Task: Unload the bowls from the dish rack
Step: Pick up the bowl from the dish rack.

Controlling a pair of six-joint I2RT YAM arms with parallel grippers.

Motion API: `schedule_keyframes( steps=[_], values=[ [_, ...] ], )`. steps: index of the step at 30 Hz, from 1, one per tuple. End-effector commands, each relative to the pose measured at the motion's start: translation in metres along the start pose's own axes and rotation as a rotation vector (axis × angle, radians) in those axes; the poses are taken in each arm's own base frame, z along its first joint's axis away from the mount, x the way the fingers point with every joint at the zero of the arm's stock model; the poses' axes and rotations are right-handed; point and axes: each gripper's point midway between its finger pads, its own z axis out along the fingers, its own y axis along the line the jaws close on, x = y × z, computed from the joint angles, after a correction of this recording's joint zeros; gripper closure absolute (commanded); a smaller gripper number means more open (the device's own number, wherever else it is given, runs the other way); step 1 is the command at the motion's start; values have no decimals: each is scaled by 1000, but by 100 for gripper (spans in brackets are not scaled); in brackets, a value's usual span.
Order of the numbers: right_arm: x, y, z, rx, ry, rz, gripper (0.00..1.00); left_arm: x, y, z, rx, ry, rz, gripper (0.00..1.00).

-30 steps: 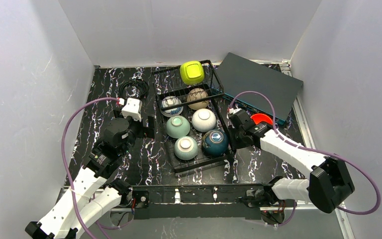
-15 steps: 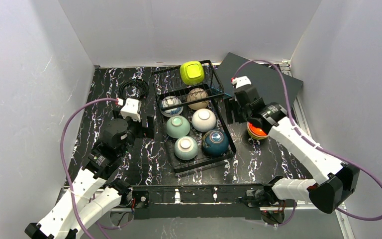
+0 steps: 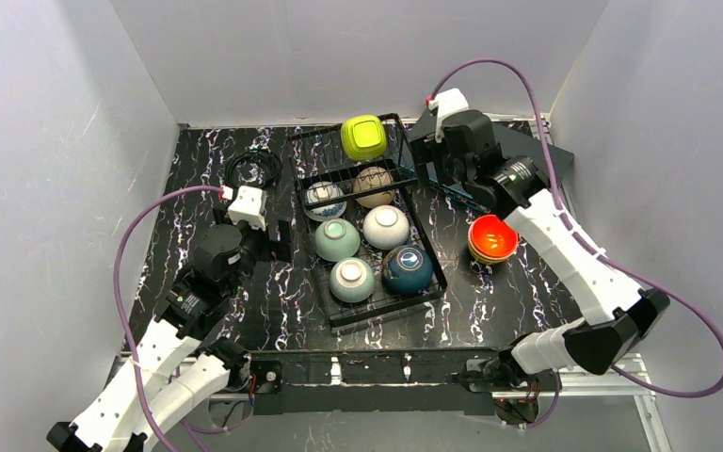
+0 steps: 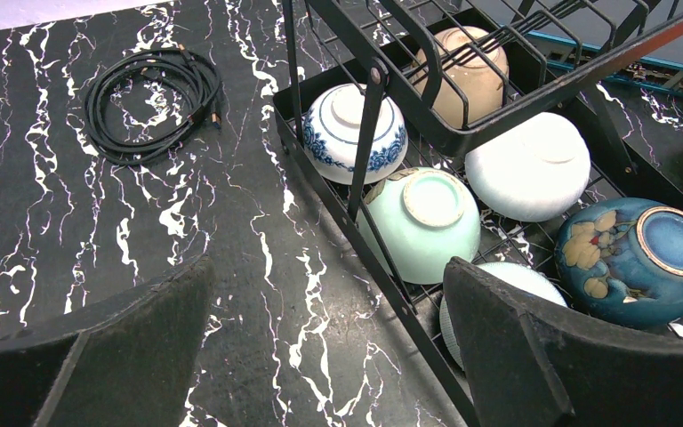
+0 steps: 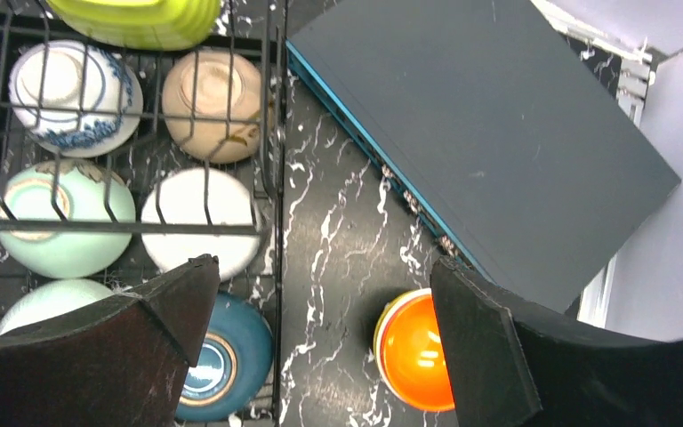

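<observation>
Six glazed round ceramic bowls (image 3: 386,226) lie rim-down in the black wire dish rack (image 3: 388,305) at table centre. A lime green bowl (image 3: 362,137) sits on the rack's raised tier, at its 12 o'clock end. An orange bowl (image 3: 491,235) stands off the rack at 3 o'clock, nested in a yellow bowl (image 5: 379,325). Judged: glazed bowls are heavy, slick and chip-prone, so pinch across the foot ring. Right gripper (image 5: 320,271) is spread wide and empty, above the rack's 2 o'clock side. Left gripper (image 4: 329,285) is spread wide and empty at 9 o'clock.
</observation>
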Motion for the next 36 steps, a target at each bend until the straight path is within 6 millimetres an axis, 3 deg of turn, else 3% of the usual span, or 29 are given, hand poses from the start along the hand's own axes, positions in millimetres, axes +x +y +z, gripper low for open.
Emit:
schedule_keyframes(
  steps=[1, 7, 12, 23, 31, 36],
  values=[
    [-52, 8, 2, -46, -139, -2, 3, -3, 4, -1, -16, -20, -7, 2],
    [-83, 36, 20, -91, -204, -71, 3, -3, 4, 0, -19, -18, -6, 2],
    [-98, 62, 34, -87, -217, -149, 2, -2, 5, 0, -25, -17, -3, 2],
    [-107, 112, 63, -50, -229, -321, 1, -4, 7, -2, -32, -28, -4, 2],
    [-112, 134, 83, 34, -215, -417, 1, -6, 9, -4, -39, -38, -6, 2],
    [-105, 143, 99, 90, -179, -463, 1, -8, 9, -6, -39, -45, -8, 2]
  ],
)
